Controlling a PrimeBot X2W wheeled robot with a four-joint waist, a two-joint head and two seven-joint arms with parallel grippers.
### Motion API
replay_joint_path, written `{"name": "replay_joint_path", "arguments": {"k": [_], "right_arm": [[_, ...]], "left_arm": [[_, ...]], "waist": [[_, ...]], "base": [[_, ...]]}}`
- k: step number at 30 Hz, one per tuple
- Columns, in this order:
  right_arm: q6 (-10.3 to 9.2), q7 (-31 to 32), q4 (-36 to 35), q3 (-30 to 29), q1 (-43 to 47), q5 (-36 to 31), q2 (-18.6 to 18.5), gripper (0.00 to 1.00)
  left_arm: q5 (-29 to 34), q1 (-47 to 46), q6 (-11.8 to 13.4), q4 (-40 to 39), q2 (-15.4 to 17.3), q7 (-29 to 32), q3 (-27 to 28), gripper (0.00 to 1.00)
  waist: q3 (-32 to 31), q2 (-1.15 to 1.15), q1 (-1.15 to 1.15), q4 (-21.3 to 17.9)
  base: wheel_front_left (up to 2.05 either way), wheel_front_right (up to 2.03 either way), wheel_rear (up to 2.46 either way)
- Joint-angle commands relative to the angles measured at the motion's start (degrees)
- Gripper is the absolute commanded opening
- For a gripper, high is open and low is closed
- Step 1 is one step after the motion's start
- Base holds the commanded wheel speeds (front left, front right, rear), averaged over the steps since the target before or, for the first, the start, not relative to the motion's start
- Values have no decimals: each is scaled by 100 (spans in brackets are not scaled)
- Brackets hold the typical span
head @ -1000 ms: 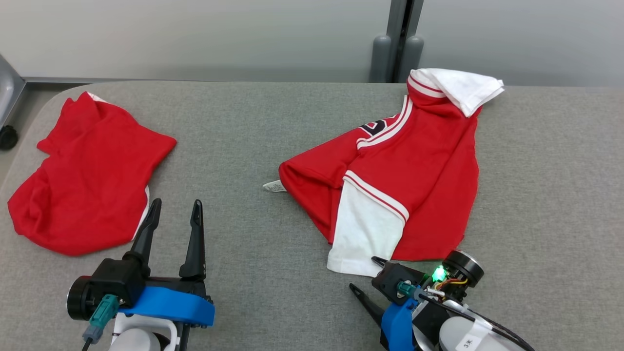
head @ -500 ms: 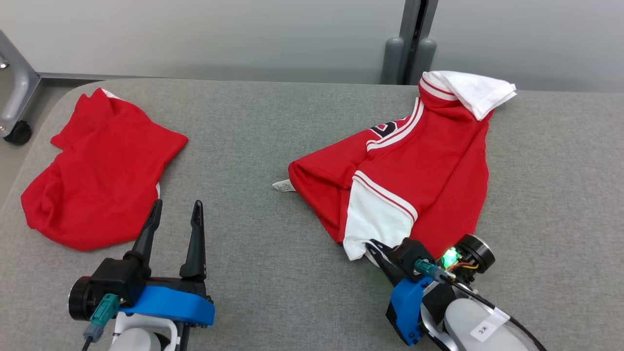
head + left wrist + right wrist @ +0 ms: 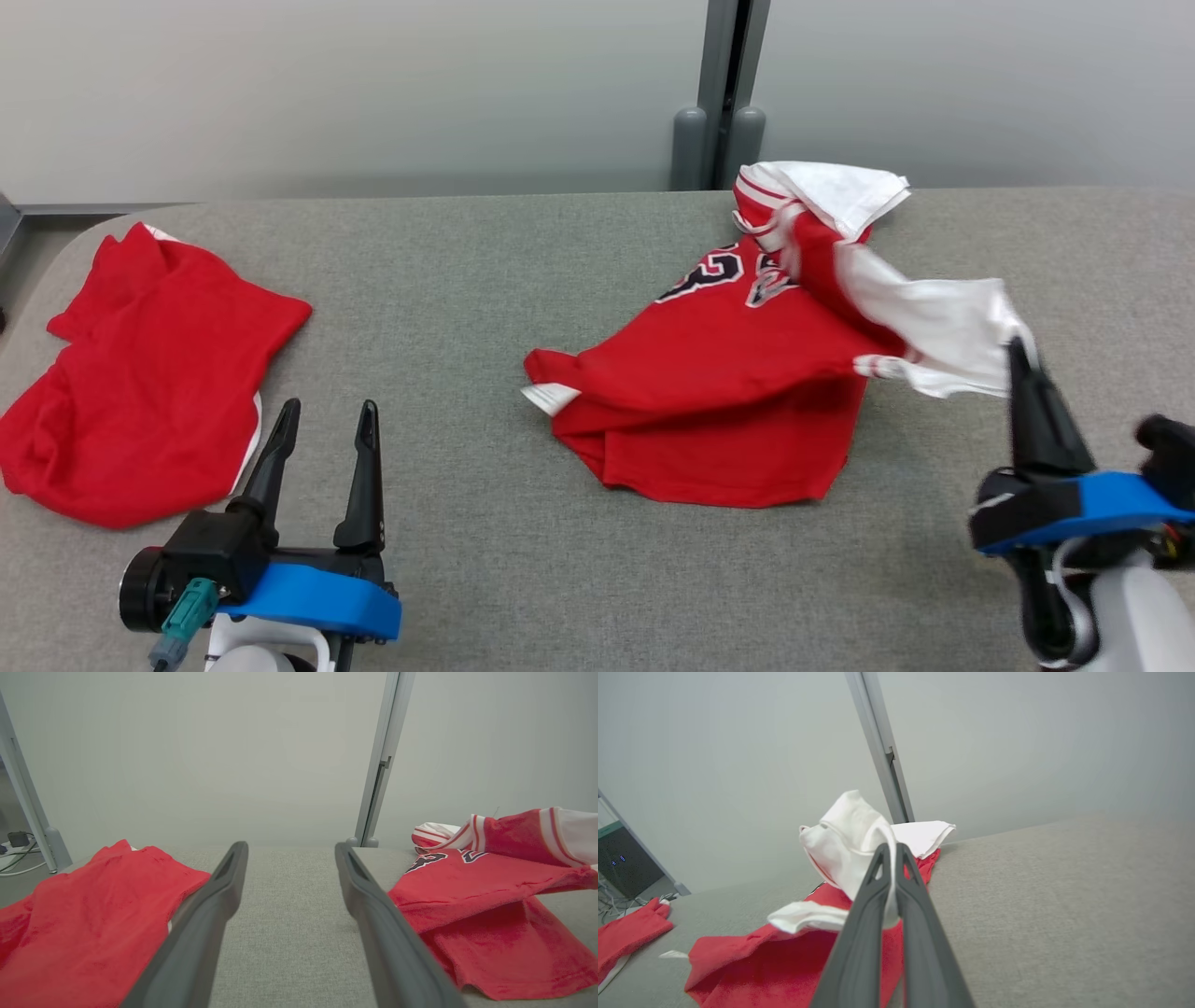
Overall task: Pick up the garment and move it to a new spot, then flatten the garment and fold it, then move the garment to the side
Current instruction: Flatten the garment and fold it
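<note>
The garment (image 3: 728,401) is a red jersey with white sleeves and dark lettering, lying crumpled on the grey table (image 3: 485,280) right of centre. My right gripper (image 3: 1016,359) is shut on one white sleeve (image 3: 943,327) and holds it lifted and stretched out to the right. In the right wrist view the white cloth (image 3: 845,844) is pinched between the closed fingers (image 3: 878,891). My left gripper (image 3: 322,420) stands open at the lower left with nothing between its fingers (image 3: 205,914). The left wrist view has the jersey (image 3: 476,891) at its right.
A second red garment (image 3: 140,373) lies bunched at the table's left end, close to my left gripper. A grey post (image 3: 724,93) rises behind the table's far edge against a pale wall. Bare table surface stretches between the two garments and along the front.
My right gripper shut on the white sleeve near the front edge, then rose and swung right, dragging the sleeve out and turning the jersey so its lettering shows. The head camera shifted.
</note>
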Motion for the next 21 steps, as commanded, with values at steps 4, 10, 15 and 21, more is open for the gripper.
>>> {"name": "replay_joint_path", "arguments": {"k": [4,10,15,21], "right_arm": [[1,-118,59,-1081,315,272,60,0],[1,-180,593,-1806,327,254,51,0],[1,-50,1008,-1913,255,-32,51,100],[1,-334,794,-1569,548,-509,51,100]], "left_arm": [[-19,26,32,-74,53,44,-4,100],[-18,11,53,-133,83,82,-36,100],[-29,13,55,-110,79,84,-73,100],[-81,104,68,-21,57,62,-86,100]], "waist": [[-33,0,0,-112],[-8,0,0,-173],[-29,0,0,-180],[-177,0,0,-159]], "base": [[0,0,0],[0,0,0],[0,0,0],[0,0,0]]}}
